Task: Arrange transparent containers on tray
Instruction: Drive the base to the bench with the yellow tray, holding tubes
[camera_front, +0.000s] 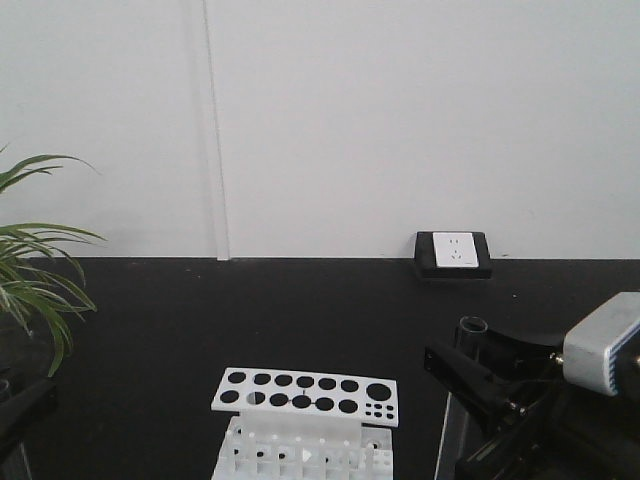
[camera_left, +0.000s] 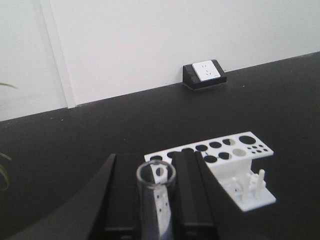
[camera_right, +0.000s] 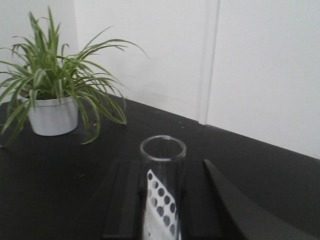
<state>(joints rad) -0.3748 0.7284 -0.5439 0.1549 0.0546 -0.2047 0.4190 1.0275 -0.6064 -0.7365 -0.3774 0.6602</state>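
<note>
Left wrist view: the left gripper (camera_left: 150, 165) has its jaws clamped on a narrow upright tube (camera_left: 155, 207); a white rack (camera_left: 220, 150) and a wall socket (camera_left: 205, 72) stand beyond on the black worktop (camera_left: 75, 135); right wrist view: the right gripper (camera_right: 162, 165) has its jaws clamped on a wider tube (camera_right: 162, 200), with a potted plant (camera_right: 52, 100) behind; the front view shows rack, socket and plant leaves together.

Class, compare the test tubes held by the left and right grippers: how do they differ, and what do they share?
The left tube, in the left gripper, looks narrower than the right tube in the right gripper, though cameras differ. Beyond the left tube sits a wall socket; beyond the right tube, a potted plant. Both are clear, empty, upright and clamped.
</note>
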